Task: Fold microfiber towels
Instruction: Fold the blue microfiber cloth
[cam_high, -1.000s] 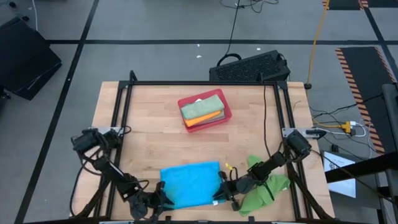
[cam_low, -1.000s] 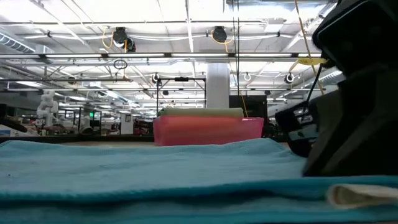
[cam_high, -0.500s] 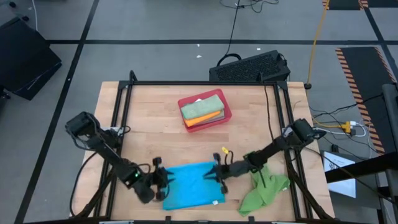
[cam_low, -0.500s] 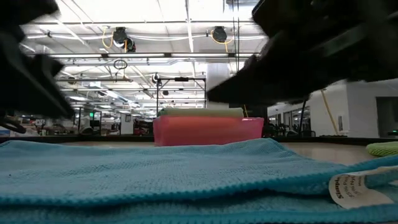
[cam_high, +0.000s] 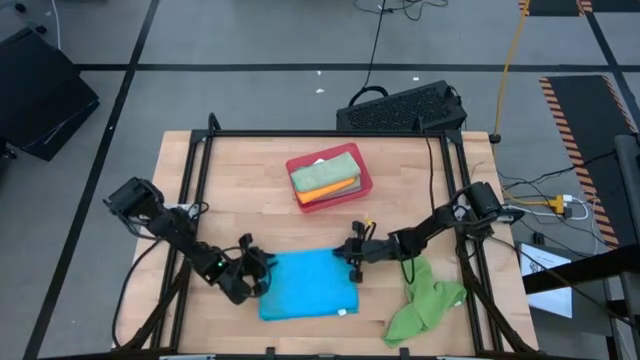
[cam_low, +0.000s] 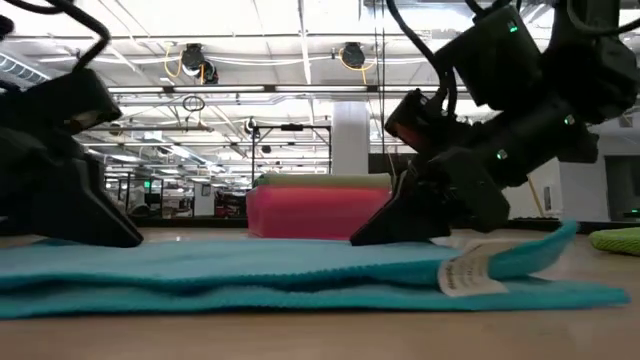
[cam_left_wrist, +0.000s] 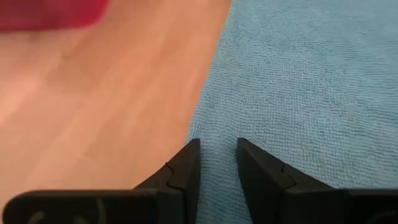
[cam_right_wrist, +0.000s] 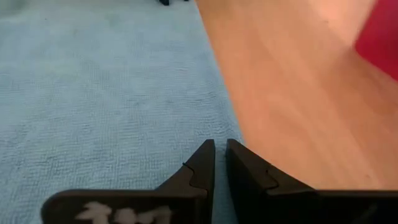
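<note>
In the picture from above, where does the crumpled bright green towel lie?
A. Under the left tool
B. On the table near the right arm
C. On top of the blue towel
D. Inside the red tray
B: the bright green towel lies crumpled on the table beside the right arm, apart from the blue towel and the red tray.

Even, bright overhead light falls on the table (cam_high: 250, 190), leaving only faint shadows. In the low view, ceiling strip lights (cam_low: 300, 30) glare, and the arms read as dark, soft-edged silhouettes.
</note>
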